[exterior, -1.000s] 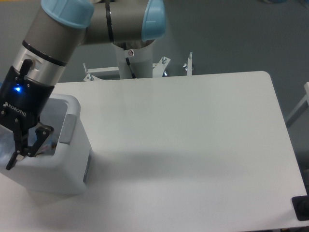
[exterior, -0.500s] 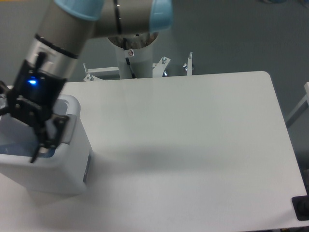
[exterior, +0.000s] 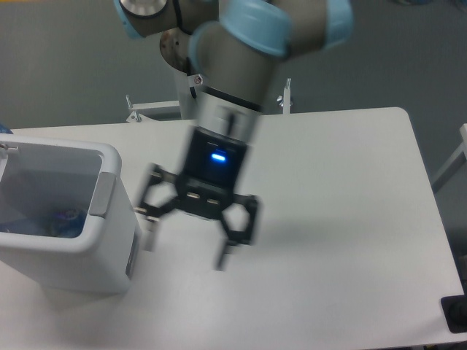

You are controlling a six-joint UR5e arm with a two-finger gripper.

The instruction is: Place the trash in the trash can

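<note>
Gripper swung off trash can — jaws spread, blurred.

Motion blur over the gripper and its fingers; edges smeared, though spread wide with nothing between. Trash can cut off by the left edge. Inside it only a bluish patch, perhaps the bottle, too unclear to be sure. Crumpled paper not possible to make out. Arm cut off at the top edge.
</note>
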